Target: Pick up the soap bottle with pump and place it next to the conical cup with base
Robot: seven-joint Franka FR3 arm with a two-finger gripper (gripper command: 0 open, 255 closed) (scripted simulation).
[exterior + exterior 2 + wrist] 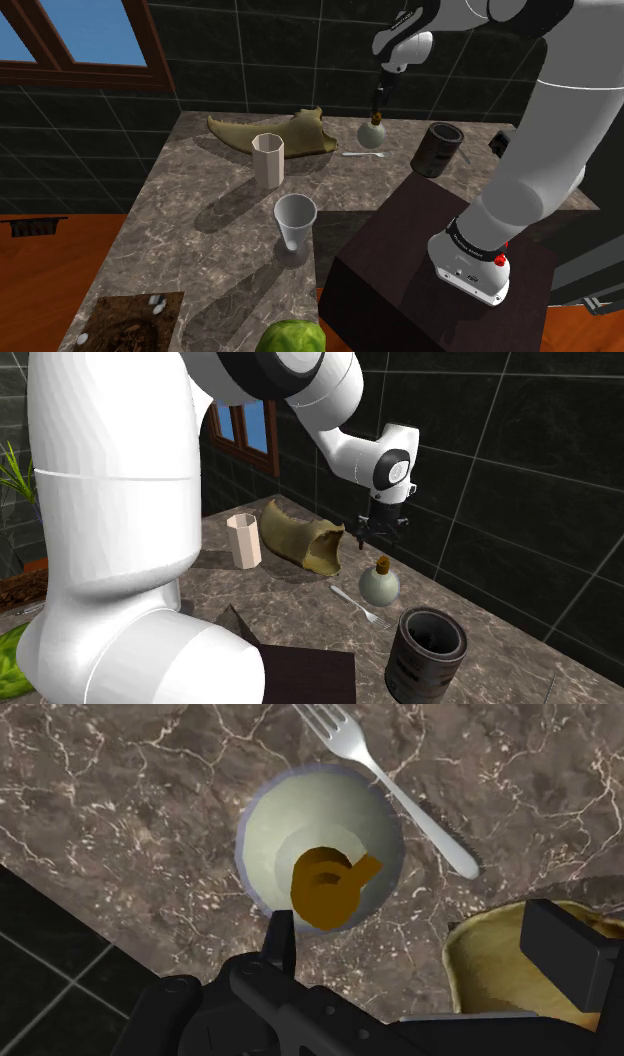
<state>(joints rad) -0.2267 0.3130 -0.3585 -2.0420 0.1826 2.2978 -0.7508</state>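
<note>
Shoulder view: soap bottle (372, 130), pale round body with brown pump, upright on marble counter (200, 230) in upper middle of frame, just beside fork (362, 155). Gripper (379, 100) hangs close above pump. Wrist view: fingers (282, 944) wide apart, not touching bottle. Shoulder view: conical cup (295, 225) near frame centre, well apart from bottle.

On the worktop (190, 240) the soap bottle (373, 131) stands at the far side, a fork (362, 155) just beside it; the conical cup (295, 220) stands well apart, toward the near edge.
</note>
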